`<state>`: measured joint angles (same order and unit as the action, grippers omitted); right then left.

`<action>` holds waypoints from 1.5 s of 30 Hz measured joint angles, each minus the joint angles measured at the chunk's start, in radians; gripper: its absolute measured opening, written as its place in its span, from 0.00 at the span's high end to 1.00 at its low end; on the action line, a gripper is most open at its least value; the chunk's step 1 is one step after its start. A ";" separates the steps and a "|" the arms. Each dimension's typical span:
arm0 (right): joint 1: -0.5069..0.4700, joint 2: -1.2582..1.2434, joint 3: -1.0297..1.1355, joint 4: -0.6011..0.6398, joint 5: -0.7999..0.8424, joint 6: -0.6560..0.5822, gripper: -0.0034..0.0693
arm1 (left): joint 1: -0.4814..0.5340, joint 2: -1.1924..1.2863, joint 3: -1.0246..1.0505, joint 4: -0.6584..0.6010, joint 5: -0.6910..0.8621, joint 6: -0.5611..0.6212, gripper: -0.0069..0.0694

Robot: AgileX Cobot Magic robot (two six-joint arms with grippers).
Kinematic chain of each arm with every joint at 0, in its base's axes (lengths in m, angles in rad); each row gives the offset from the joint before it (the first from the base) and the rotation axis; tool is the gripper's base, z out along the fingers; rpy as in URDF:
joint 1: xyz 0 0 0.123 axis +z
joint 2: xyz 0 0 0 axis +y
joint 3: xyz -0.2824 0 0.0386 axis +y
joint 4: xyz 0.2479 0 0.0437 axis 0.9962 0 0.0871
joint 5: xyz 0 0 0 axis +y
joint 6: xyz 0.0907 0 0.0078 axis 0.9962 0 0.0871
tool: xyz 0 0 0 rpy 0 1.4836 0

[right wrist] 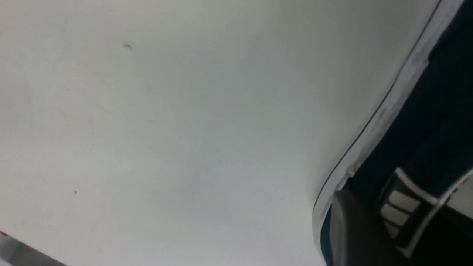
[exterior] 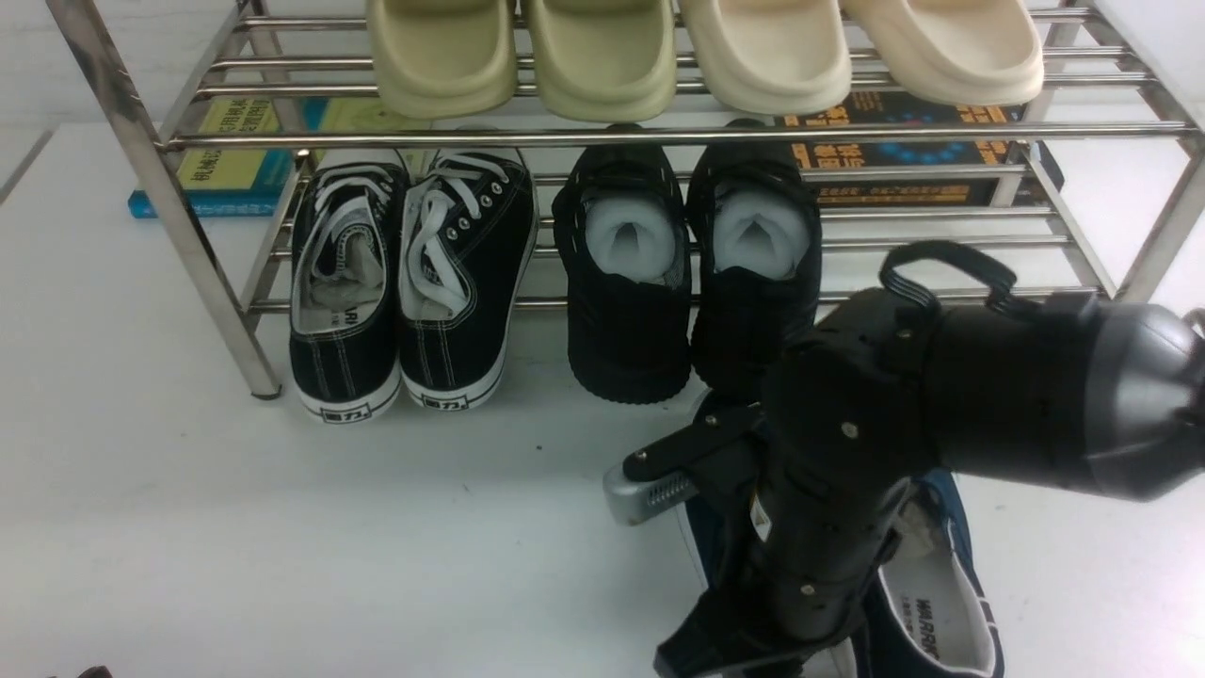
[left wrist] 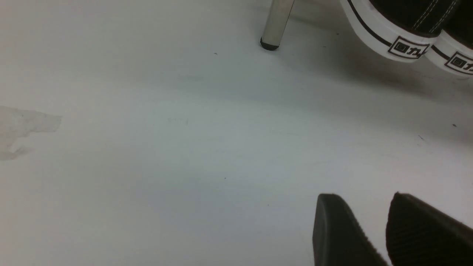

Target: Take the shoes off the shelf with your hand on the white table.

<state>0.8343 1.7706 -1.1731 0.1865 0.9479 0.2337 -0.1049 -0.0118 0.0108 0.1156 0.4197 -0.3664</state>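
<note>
the right gripper [exterior: 734, 565] sits low over the shoes [exterior: 941, 603], one finger [right wrist: 347, 229] against a navy side wall by the elastic gusset; clamped or not, i cannot tell. the pair lies on the white table [exterior: 282, 527] in front of the shelf [exterior: 659, 137], mostly hidden under the arm. the left gripper [left wrist: 364, 210] gapes above the table, holding nothing.
</note>
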 joint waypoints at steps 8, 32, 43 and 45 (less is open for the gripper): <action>0.000 0.000 -0.034 0.016 -0.001 0.003 0.90 | 0.000 0.000 0.000 -0.001 0.000 0.000 0.59; 0.000 -0.024 -0.142 0.045 0.158 -0.052 0.39 | 0.000 0.000 0.000 0.000 0.000 0.000 0.59; 0.002 -0.229 -0.227 0.030 0.273 -0.158 0.51 | 0.000 0.000 0.000 0.000 0.000 0.000 0.59; 0.002 -0.313 -0.228 0.001 0.277 -0.166 0.62 | 0.000 0.000 0.000 0.000 0.000 0.000 0.59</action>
<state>0.8360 1.4578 -1.4010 0.1871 1.2249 0.0676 -0.1049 -0.0118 0.0108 0.1155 0.4197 -0.3664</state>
